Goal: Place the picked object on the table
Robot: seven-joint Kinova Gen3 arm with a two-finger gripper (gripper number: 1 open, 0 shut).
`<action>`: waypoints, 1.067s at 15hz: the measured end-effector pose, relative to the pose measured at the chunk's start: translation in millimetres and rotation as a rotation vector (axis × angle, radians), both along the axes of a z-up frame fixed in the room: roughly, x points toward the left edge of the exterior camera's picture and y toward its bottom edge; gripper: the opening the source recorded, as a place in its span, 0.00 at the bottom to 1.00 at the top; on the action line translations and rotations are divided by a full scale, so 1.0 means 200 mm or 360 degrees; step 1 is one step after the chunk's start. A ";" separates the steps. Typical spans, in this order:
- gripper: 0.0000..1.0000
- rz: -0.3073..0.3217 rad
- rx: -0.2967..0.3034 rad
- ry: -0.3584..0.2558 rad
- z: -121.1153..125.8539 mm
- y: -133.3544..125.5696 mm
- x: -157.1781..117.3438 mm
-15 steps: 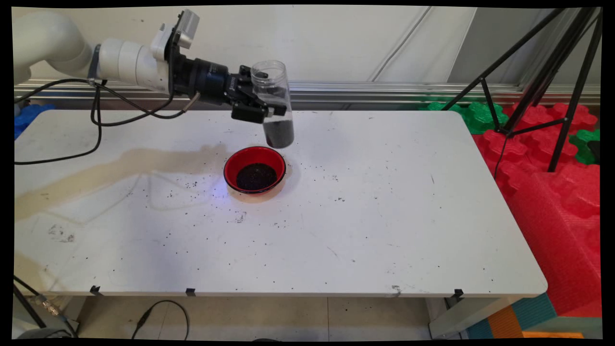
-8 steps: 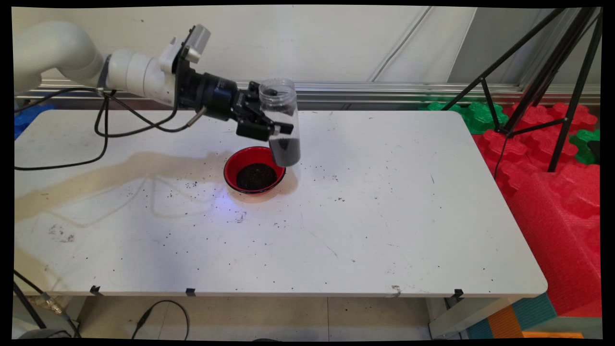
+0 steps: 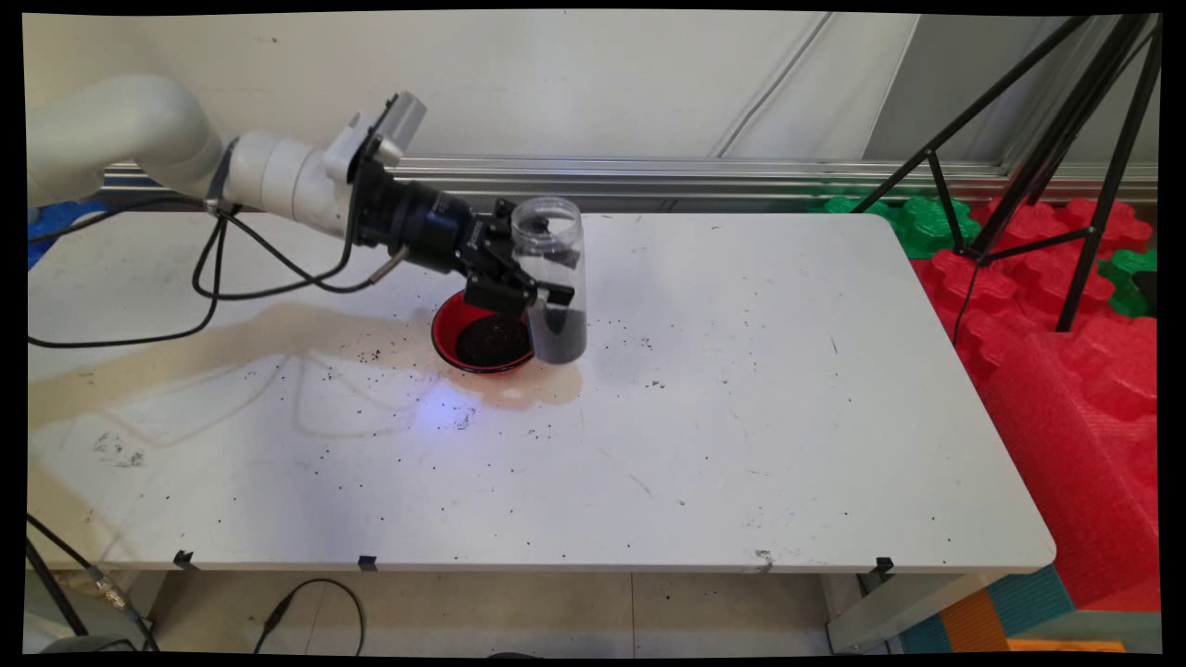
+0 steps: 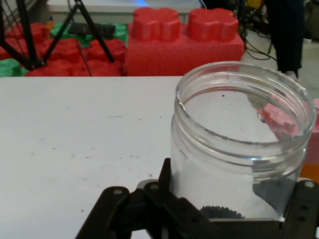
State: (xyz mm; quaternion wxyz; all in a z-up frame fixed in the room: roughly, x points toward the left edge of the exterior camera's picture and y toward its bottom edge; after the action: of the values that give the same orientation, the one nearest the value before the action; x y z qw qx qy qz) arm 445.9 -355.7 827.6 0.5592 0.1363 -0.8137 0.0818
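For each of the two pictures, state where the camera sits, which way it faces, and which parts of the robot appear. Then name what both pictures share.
Main view: fixed above the table's near side, facing the far wall; shows the arm, cables and pincer gripping an upright jar beside a red bowl.
Hand view: on the hand, looking along the pincer across the table; shows its black linkage.
Shared: jar, table, red foam blocks.
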 end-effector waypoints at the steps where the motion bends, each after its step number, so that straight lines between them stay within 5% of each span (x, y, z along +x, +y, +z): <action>1: 0.00 -0.0010 0.0005 -0.0003 -0.02 0.01 -0.01; 16: 0.00 -0.0134 0.0041 -0.0087 -0.28 0.08 -0.10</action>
State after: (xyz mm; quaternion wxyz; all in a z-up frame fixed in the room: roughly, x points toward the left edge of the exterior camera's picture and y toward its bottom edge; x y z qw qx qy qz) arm 424.9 -339.9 771.8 0.5378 0.1070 -0.8347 0.0514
